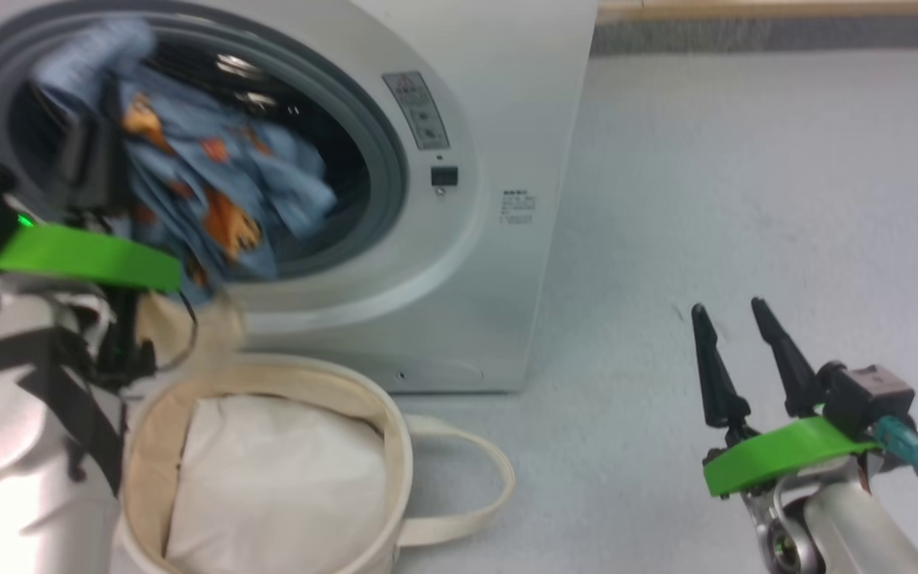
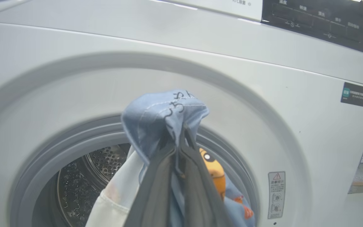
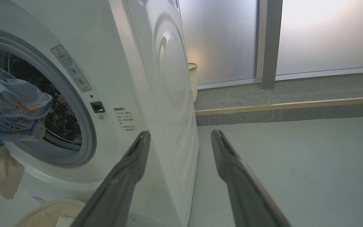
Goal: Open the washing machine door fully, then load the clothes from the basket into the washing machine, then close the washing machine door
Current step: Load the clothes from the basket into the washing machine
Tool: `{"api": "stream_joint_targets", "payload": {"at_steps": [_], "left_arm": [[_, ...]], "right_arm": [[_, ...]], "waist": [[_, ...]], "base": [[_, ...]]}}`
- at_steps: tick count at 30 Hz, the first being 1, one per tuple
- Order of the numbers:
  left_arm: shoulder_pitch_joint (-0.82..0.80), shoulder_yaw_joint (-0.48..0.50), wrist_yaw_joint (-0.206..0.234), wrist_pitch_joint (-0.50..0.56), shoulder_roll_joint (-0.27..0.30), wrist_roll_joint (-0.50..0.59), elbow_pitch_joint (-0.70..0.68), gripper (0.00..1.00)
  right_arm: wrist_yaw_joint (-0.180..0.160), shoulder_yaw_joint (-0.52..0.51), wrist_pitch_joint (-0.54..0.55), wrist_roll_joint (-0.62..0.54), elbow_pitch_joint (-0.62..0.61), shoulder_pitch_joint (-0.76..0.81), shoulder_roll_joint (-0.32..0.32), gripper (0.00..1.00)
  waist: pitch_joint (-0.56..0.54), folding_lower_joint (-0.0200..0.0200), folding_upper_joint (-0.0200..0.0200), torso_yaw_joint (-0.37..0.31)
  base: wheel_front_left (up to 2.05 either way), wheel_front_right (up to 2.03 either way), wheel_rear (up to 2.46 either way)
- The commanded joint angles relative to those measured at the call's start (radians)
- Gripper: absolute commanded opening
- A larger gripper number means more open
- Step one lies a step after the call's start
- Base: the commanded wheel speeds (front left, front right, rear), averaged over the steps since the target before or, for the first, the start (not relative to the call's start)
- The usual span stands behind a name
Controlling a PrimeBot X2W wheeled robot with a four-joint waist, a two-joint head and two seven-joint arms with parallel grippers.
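The left gripper (image 2: 183, 138) is clamped on the clothes (image 2: 162, 110), its two dark fingers pressed together with a fold of light blue fabric pinched between the tips. In the left wrist view the fold bunches up at twelve o'clock of the tips, while the rest of the cloth, with an orange print at four o'clock and a cream-white piece (image 2: 118, 195) at seven o'clock, hangs down along the fingers. The bundle is held in front of the uncovered mouth of the washing machine (image 2: 74, 63), with the perforated steel drum (image 2: 83, 176) showing behind it at eight o'clock. In the head view the held clothes (image 1: 220, 183) are blurred and sit at ten o'clock of the picture, across the round opening and inside the ring of the grey seal (image 1: 383, 159). The basket (image 1: 395, 430) stands on the floor (image 1: 746, 199) at six o'clock of the bundle, just in front of the machine, with white padding (image 1: 284, 478) lying in it. The right gripper (image 1: 726, 307) is well apart at four o'clock, fingers spread with nothing between them, above bare floor beside the machine's side panel.
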Motion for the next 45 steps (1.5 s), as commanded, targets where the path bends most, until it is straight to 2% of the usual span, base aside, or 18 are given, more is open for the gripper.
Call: {"api": "stream_joint_targets", "payload": {"at_steps": [1,4,9,14,21,26,28,33,36,38,39,40,43,45], "left_arm": [[-0.052,0.052,0.005,-0.006,0.035,0.014,-0.030,0.00],[-0.063,0.077,0.002,-0.006,0.030,0.022,0.004,0.00],[-0.109,0.118,-0.003,-0.006,0.033,0.040,0.143,0.00],[-0.199,0.133,-0.006,-0.006,0.067,0.065,0.270,0.00],[-0.353,0.104,-0.008,-0.006,0.128,0.118,0.416,0.00],[-0.458,0.073,-0.008,-0.006,0.145,0.134,0.485,0.00],[-0.496,0.070,-0.008,-0.006,0.155,0.139,0.466,0.00],[-0.516,0.142,-0.008,-0.006,0.139,0.128,0.257,0.00],[-0.489,0.164,-0.008,-0.006,0.124,0.136,0.269,0.00],[-0.483,0.159,-0.004,-0.006,0.125,0.153,0.351,0.00],[-0.489,0.153,-0.004,-0.006,0.128,0.162,0.382,0.46],[-0.492,0.149,-0.003,-0.006,0.129,0.167,0.421,1.00],[-0.511,0.128,0.026,0.050,0.136,0.189,0.606,1.00],[-0.521,0.118,0.043,0.090,0.140,0.200,0.660,1.00]], "right_arm": [[0.000,0.015,-0.012,-0.008,-0.040,-0.040,-0.016,1.00],[0.000,0.013,-0.012,-0.014,-0.047,-0.047,-0.020,1.00],[0.000,-0.004,-0.012,-0.034,-0.075,-0.070,-0.021,1.00],[0.000,-0.039,-0.012,-0.061,-0.109,-0.087,-0.012,1.00],[0.000,-0.081,-0.012,-0.091,-0.142,-0.091,0.011,1.00],[0.000,-0.102,-0.012,-0.106,-0.162,-0.089,0.017,1.00],[0.000,-0.110,-0.012,-0.110,-0.172,-0.089,0.017,1.00],[0.000,-0.130,-0.012,-0.118,-0.194,-0.090,0.021,1.00],[0.000,-0.125,-0.012,-0.119,-0.192,-0.091,0.028,1.00],[0.000,-0.117,-0.012,-0.119,-0.187,-0.091,0.031,1.00],[0.000,-0.115,-0.012,-0.118,-0.185,-0.092,0.031,1.00],[0.000,-0.113,-0.012,-0.118,-0.183,-0.093,0.032,1.00],[0.000,-0.113,-0.012,-0.117,-0.178,-0.092,0.031,1.00],[0.000,-0.112,-0.012,-0.116,-0.175,-0.092,0.031,1.00]], "waist": [[0.050,-0.0001,-0.0001,-0.022],[0.087,-0.0001,-0.0001,-0.035],[0.190,-0.0001,-0.0001,-0.072],[0.295,-0.0001,-0.0001,-0.110],[0.393,-0.0001,-0.0001,-0.160],[0.431,-0.0001,-0.0001,-0.179],[0.444,-0.0001,-0.0001,-0.182],[0.466,-0.0001,-0.0001,-0.185],[0.464,-0.0001,-0.0001,-0.190],[0.459,-0.0001,-0.0001,-0.194],[0.458,-0.0001,-0.0001,-0.196],[0.456,-0.0001,-0.0001,-0.198],[0.447,-0.0001,-0.0001,-0.202],[0.443,-0.0001,-0.0001,-0.202]], "base": [[0.00,0.00,0.00],[0.00,0.00,0.00],[0.00,0.00,0.00],[0.00,0.00,0.00],[0.00,0.00,0.00],[0.00,0.00,0.00],[0.00,0.00,0.00],[0.00,0.00,0.00],[0.00,0.00,0.00],[0.00,0.00,0.00],[0.00,0.00,0.00],[0.00,0.00,0.00],[0.00,0.00,0.00],[0.00,0.00,0.00]]}}
